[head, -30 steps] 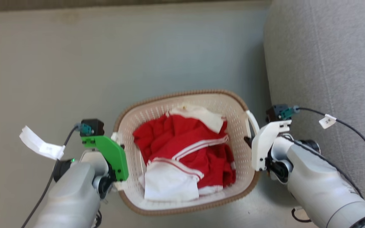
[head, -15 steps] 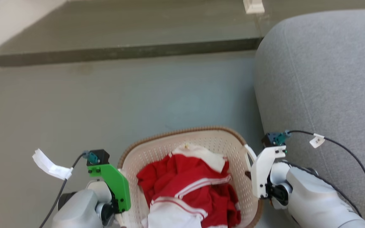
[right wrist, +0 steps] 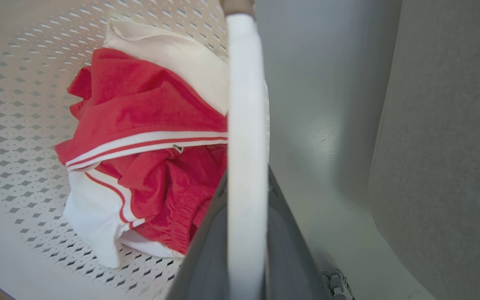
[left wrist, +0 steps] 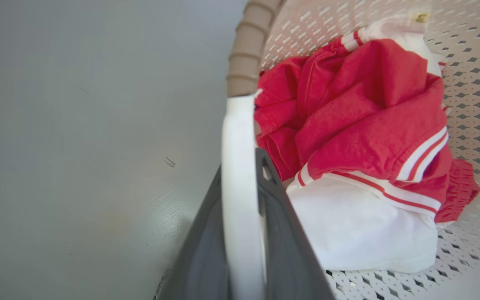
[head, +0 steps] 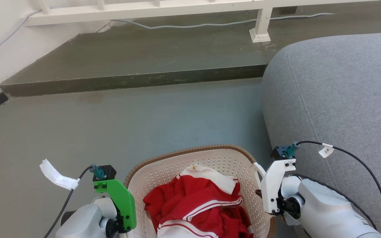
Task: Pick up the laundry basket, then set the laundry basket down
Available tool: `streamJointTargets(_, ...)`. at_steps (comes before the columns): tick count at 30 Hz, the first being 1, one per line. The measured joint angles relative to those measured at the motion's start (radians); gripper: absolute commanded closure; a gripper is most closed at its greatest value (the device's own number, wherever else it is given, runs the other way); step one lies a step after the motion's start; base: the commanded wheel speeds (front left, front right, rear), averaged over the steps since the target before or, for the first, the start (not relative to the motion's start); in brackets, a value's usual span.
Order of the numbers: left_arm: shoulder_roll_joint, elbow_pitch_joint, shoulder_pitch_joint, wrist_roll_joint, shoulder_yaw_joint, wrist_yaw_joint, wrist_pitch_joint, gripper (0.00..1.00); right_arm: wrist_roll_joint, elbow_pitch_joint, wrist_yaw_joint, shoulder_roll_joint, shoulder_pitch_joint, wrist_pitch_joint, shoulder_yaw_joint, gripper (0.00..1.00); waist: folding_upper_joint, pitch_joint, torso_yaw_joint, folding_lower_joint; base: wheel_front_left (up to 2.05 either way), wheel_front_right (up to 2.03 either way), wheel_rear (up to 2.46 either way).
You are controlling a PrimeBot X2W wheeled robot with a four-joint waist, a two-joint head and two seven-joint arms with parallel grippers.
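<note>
The laundry basket [head: 190, 152], cream perforated plastic with a brown woven rim, lies at the bottom middle of the head view, holding red and white clothes [head: 197, 205]. In the left wrist view my left gripper [left wrist: 240, 162] is shut on the basket's white left handle [left wrist: 238, 125], beside the brown rim [left wrist: 244, 62]. My right gripper [right wrist: 246, 179] is shut on the white right handle [right wrist: 244, 83]. In the head view the green left wrist mount [head: 121, 201] and the white right wrist mount [head: 273, 188] flank the basket. I cannot tell whether the basket touches the floor.
A grey sofa [head: 336, 99] stands close on the right, next to my right arm. Ahead, a raised dark step [head: 127, 79] crosses the grey floor [head: 111, 132], with a white railing post [head: 260, 29] and a cable on it. A white wall is far left.
The whole head picture has shifted down, so the camera has moved; the step and railing have come into sight. Both grippers keep the same hold on the handles.
</note>
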State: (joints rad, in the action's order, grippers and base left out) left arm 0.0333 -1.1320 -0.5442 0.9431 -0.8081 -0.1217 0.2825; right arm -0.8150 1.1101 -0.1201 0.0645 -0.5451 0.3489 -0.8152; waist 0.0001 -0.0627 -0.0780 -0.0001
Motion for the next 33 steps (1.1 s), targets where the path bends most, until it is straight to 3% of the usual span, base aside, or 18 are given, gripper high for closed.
streamJointTargets(33,0.0,-0.021,-0.027,0.029,-0.009,0.0,-0.002,1.0,-0.049,0.007,0.0,0.001,-0.023,0.013,-0.035,1.0,0.0,-0.027,0.003,0.0,0.0,0.0,0.0)
